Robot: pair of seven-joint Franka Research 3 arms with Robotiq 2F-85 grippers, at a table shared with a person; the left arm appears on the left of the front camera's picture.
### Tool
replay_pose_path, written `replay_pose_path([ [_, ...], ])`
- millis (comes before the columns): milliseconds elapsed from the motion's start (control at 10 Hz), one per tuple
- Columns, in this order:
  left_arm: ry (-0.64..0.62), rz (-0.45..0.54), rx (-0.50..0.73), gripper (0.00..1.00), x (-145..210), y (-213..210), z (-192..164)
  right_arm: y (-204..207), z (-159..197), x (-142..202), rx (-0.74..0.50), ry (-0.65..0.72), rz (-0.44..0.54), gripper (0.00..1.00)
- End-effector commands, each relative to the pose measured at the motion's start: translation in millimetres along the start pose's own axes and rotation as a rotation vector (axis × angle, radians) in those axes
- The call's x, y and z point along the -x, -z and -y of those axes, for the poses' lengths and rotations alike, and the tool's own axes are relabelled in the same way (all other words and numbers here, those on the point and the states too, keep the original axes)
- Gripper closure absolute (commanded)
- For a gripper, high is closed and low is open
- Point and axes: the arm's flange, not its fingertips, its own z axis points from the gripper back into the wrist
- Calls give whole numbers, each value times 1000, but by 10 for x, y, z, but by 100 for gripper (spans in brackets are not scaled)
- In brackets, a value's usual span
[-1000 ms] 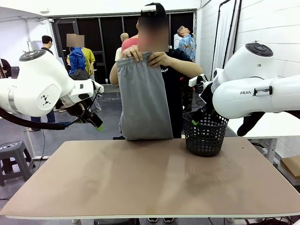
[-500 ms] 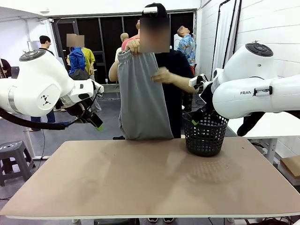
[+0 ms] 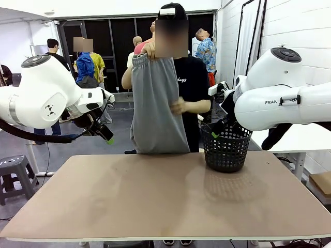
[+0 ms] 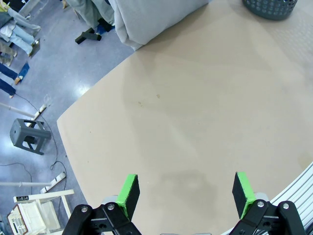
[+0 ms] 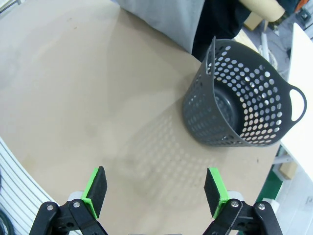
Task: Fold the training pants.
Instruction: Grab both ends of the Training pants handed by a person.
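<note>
Since one second earlier, we see the person's lower hand (image 3: 178, 107) drop from the waistband to the middle of the training pants (image 3: 158, 108). The upper hand (image 3: 149, 50) keeps the waistband raised at head height, and both robot arms remain where they were.

Left fingers (image 4: 128, 193): we find them spread wide, green pads facing each other with nothing between, hovering over a bare stretch of the desk (image 4: 195, 107). In the front view they hang off the desk's far left corner, well apart from the cloth.

Right fingers (image 5: 95, 192): likewise parted and unloaded, above the desk and near the black basket (image 5: 244, 107).

Outward from the fingers, we note that the basket stands upright on the far right part of the desk, with bare board showing through its holes. Just beside it, the grey pants hang lengthwise from the person's upper hand in a narrow, doubled panel. Their lower hem reaches the desk's far edge; we cannot tell whether it touches.
</note>
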Motion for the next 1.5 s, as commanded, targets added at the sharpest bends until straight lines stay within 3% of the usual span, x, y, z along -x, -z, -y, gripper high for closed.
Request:
replay_pose_path([
  [0,1,2,4,0,-6,-3,-1,36,-2,17,-5,0,2,0],
  [1400,1,2,4,0,-6,-3,-1,36,-2,17,-5,0,2,0],
])
